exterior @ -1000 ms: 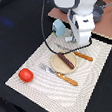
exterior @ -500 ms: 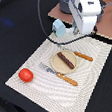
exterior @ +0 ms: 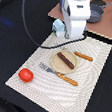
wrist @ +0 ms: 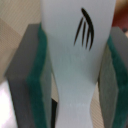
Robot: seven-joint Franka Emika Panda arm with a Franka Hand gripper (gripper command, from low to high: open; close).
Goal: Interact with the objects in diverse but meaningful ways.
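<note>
Watching the wrist view, I saw the gripper (wrist: 75, 75) clamped on a white elongated piece (wrist: 77, 60), smooth, waisted, bearing black curved strokes. It sat between green-padded fingers (wrist: 42, 85), above the placemat (exterior: 90, 71).

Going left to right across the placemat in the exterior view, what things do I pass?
Tomato → fork → sausage on its plate → orange-handled utensil.
</note>
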